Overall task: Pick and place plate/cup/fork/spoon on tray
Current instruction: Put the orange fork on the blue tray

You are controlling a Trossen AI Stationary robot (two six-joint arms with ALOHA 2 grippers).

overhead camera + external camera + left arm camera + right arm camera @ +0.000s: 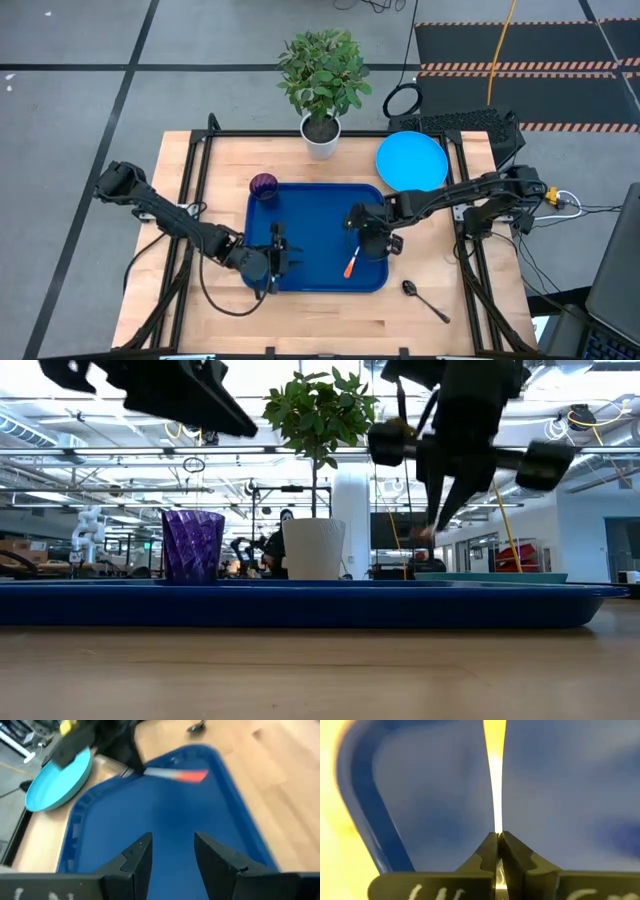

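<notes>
right hand [498, 840] clenched on fork [351, 264], tines hidden | left hand [172, 851] released over tray [310, 205]; spoon [424, 299] partly cut off

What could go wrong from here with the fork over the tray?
The right gripper pinches only the fork by its middle, so the fork could swing or slip before it settles on the tray. The left gripper is open over the same tray; the arms might crowd each other. The plate and spoon are off the tray.

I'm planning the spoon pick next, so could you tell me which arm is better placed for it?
Probably the right: the spoon lies on the table off the tray's right edge, close to the right gripper, which must first release the fork.
</notes>
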